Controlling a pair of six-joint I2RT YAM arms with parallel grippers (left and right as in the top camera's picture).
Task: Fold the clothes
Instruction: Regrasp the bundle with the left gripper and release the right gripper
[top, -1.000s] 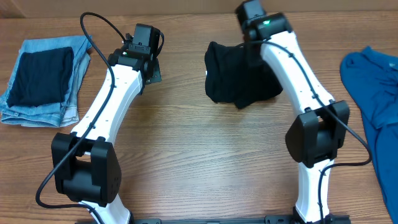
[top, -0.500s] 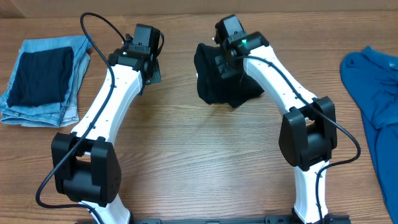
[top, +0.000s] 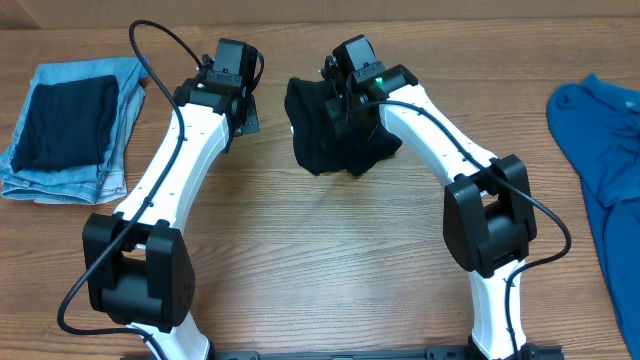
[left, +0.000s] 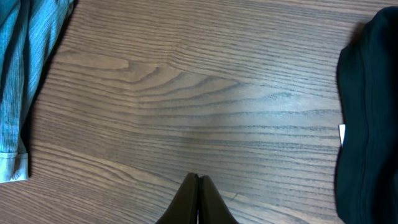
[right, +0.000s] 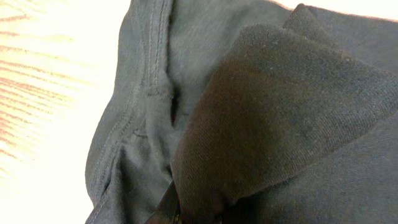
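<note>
Overhead: black T-shirt (top: 320, 150) bunched in a lump far-centre on the table (top: 330, 260), right gripper (top: 343, 100) clamped onto it, folded jeans (top: 60, 175) way off far left. Left wrist: left gripper (left: 198, 186) pinched closed on nothing, over bare wood, shirt just to its right. Right wrist: fold of black fabric clenched tight at the bottom edge.

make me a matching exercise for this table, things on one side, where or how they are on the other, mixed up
Things:
1. black T-shirt
2. jeans
3. blue garment
4. left gripper

Place or state:
a. lying at the far right
b. shut, holding nothing, over bare wood
c. bunched up, pinched by the right gripper
d. folded, at the far left

Right pairs: 1-c, 2-d, 3-a, 4-b
</note>
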